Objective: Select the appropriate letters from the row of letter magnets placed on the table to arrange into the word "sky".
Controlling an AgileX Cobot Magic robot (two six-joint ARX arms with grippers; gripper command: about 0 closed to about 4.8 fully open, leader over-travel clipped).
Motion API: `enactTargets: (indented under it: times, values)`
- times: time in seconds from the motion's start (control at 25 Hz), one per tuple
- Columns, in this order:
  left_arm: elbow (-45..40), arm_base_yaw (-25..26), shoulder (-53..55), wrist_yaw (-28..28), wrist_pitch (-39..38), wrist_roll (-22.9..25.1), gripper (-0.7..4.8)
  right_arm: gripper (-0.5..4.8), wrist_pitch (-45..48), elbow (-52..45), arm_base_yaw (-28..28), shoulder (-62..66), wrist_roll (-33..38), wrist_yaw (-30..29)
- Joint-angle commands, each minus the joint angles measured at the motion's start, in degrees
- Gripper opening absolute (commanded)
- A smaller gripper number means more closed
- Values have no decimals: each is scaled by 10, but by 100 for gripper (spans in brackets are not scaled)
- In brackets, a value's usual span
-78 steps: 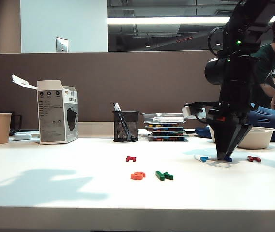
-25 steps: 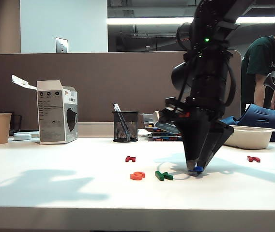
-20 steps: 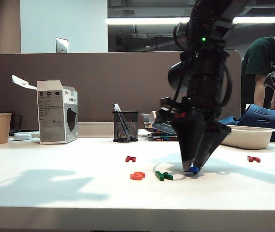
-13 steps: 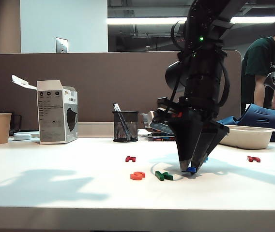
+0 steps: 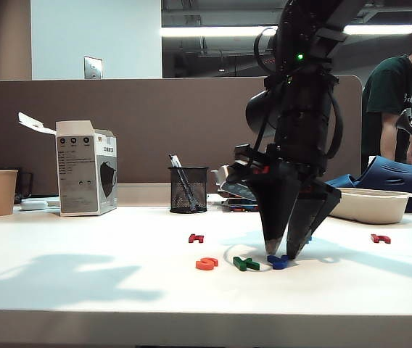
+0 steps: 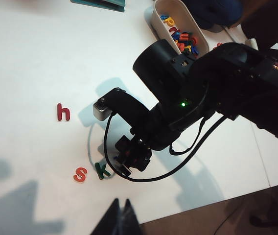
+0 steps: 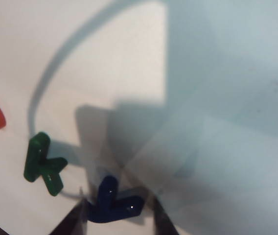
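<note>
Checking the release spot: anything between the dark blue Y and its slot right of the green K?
Nothing visible. The dark blue Y already lies on the white table just beside the green K, a small gap apart, after the orange-red S. The right gripper straddles it, fingers open. The left gripper is well clear.

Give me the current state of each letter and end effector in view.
orange-red S: flat on table.
green K: flat, right of S.
dark blue Y: on table, between the fingertips.
right end effector: open, over Y.
left end effector: shut, holding nothing.
</note>
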Motion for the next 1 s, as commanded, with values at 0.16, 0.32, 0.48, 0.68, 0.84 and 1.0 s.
enactTargets:
  times: [0.16, 0.32, 0.48, 0.68, 0.84, 1.0]
  values:
    - [2, 1, -2, -2, 4, -2, -5, 172, 0, -7, 0, 7, -8, 27]
    - [2, 1, -2, -2, 4, -2, -5, 171, 8, -6, 0, -9, -9, 28]
    - [2, 1, -2, -2, 4, -2, -5, 172, 25, -6, 0, -39, -9, 33]
    - [2, 1, -2, -2, 4, -2, -5, 172, 25, -6, 0, -61, -12, 22]
    - [2, 1, -2, -2, 4, -2, -5, 171, 21, -6, 0, -91, -12, 17]
    - [2, 1, -2, -2, 4, -2, -5, 171, 24, -6, 0, -128, -21, 38]
